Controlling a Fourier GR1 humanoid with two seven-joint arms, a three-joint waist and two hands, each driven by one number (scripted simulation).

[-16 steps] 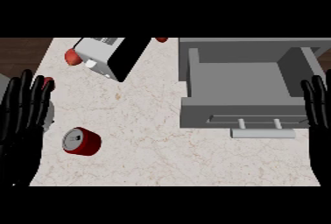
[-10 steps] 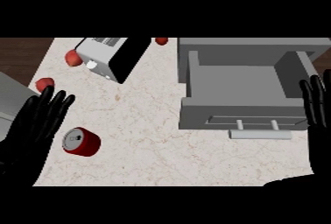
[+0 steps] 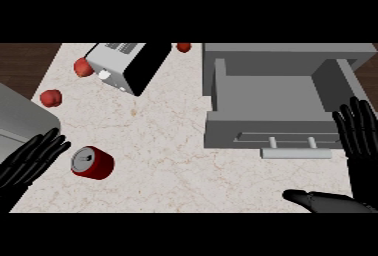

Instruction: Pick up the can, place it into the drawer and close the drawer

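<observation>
One can [image 3: 92,162], top end upper-left

glossy metal can [image 3: 92,162], speckled stone counter [image 3: 170,150]

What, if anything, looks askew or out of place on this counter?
The toaster sits skewed to the counter's edges, with small red items scattered round it. The can seems upright, though the steep view leaves that unsure. The drawer stands open; nothing looks spilled.

Red can [image 3: 92,162] on desk [image 3: 170,130], near left; flat left hand [image 3: 29,162] just beside it. Drawer [image 3: 277,134] open at right, flat right hand [image 3: 362,135] alongside.
</observation>
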